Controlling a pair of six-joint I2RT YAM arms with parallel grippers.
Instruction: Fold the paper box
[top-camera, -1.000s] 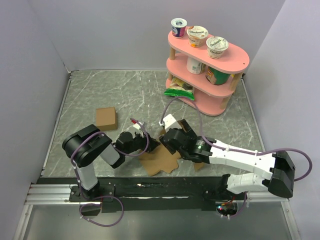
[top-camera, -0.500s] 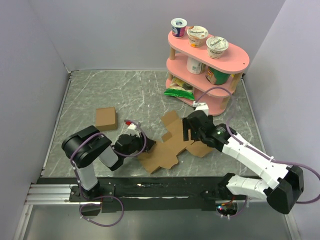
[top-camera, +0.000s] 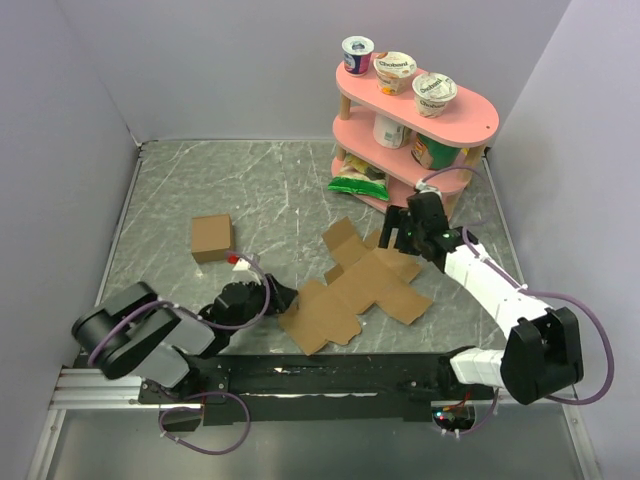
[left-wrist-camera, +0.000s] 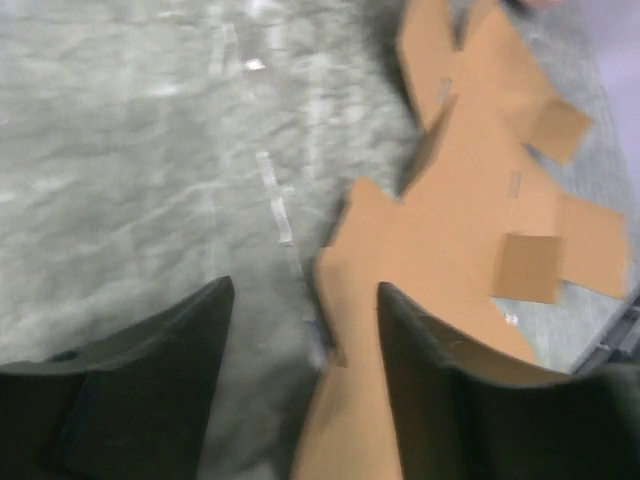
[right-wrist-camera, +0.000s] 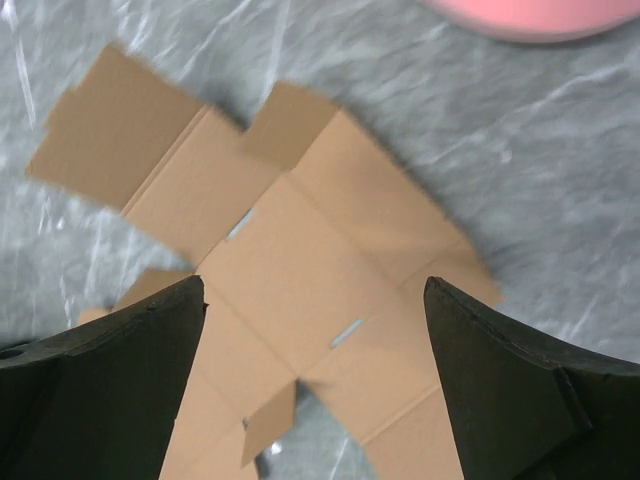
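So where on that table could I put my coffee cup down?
Most bare table lies at the back left, between the walls, the small cardboard cube and the pink shelf. The near middle is crowded: the flat paper box, the left gripper at its near-left edge, the right gripper above its far side.

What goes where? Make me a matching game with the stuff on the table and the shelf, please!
Things:
1. flat brown cardboard cutout sheet
2. small brown cardboard cube
3. green crinkly snack bag
4. round yogurt cups

Places:
A. on top of the pink oval shelf
B. alone on the left part of the grey marbled table
C. on the lowest level of the shelf
D. spread open on the table's near middle

Pairs: 1-D, 2-B, 3-C, 4-A.
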